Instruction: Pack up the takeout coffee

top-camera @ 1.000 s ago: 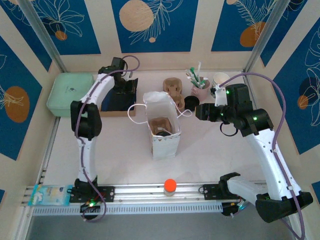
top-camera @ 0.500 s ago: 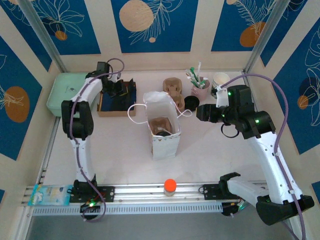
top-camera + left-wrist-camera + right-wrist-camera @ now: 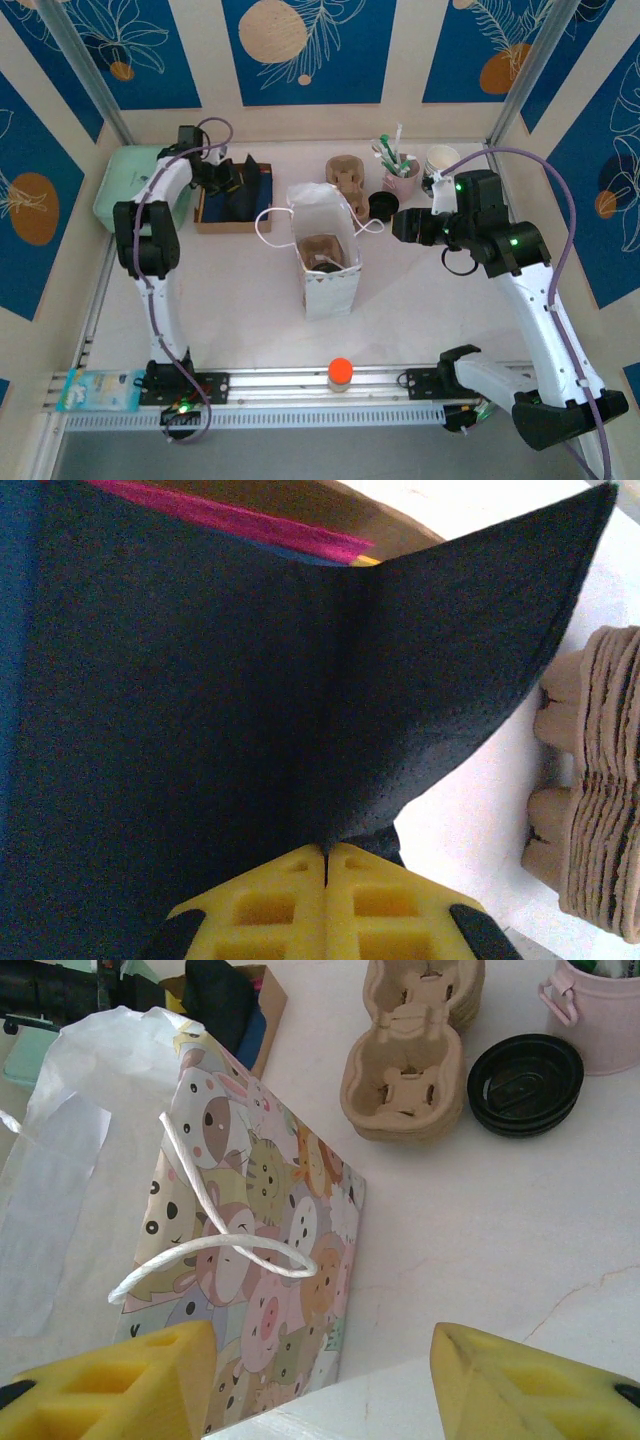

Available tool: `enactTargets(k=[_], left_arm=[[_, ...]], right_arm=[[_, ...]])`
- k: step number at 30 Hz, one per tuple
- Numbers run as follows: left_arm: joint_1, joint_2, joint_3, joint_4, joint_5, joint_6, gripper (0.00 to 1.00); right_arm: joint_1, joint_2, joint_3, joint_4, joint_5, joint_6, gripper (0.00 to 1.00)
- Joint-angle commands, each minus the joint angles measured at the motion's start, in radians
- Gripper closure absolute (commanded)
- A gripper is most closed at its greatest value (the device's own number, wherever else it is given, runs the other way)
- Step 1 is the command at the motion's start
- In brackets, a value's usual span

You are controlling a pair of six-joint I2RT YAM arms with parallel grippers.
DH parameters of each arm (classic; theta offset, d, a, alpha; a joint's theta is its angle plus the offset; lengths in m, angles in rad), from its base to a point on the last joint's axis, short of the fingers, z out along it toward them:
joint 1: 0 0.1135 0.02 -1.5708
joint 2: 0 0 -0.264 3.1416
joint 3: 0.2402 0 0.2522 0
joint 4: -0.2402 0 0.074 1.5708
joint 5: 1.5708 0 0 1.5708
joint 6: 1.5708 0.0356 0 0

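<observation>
Far left, the left fingers [image 3: 270, 910], pressed shut on a corner of a dark napkin [image 3: 200, 700], have swung leftward over the cardboard box [image 3: 225, 226], laying the napkin back in. In the paper bag [image 3: 330, 295] mid-desk, the takeout coffee [image 3: 327, 264] seems already seated in a pulp carrier [image 3: 318, 245], with only a dark lid showing. The right fingers [image 3: 150, 1375] have stayed beside the bag, half open and empty.

Left arm [image 3: 160, 240] stretched back, left fingers [image 3: 280, 910] clamped; right arm [image 3: 530, 290] raised, right fingers [image 3: 110, 1380] apart.
</observation>
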Motion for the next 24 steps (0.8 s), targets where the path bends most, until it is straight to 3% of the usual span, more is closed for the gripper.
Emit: enactTargets(k=[1,5,6,10,14,17,21,24], left_arm=[[0.031,0.03,-0.006,0.003,0.0,-0.003,1.0],[0.047,0.051,-0.005,-0.004,-0.014,-0.006,0.99],[0.051,0.053,-0.003,-0.01,-0.025,-0.008,0.92],[0.066,0.057,0.017,-0.037,-0.089,-0.006,0.9],[0.074,0.022,0.052,-0.08,-0.211,-0.032,0.75],[0.074,-0.042,0.037,-0.054,-0.276,-0.049,0.57],[0.055,-0.113,0.033,-0.032,-0.335,-0.038,0.5],[0.015,-0.148,0.057,-0.058,-0.447,0.022,0.46]], right_arm=[[-0.005,-0.002,0.014,-0.009,-0.027,0.007,0.41],[-0.005,-0.001,0.019,-0.016,-0.027,0.006,0.41],[-0.004,-0.001,0.021,-0.017,-0.027,0.004,0.41],[-0.005,0.0,0.028,-0.022,-0.027,0.003,0.41],[-0.006,-0.001,0.037,-0.026,-0.024,-0.002,0.41],[-0.005,0.002,0.042,-0.025,-0.03,-0.001,0.4],[-0.005,0.008,0.044,-0.017,-0.041,0.004,0.4],[-0.005,0.014,0.044,-0.011,-0.049,0.009,0.36]])
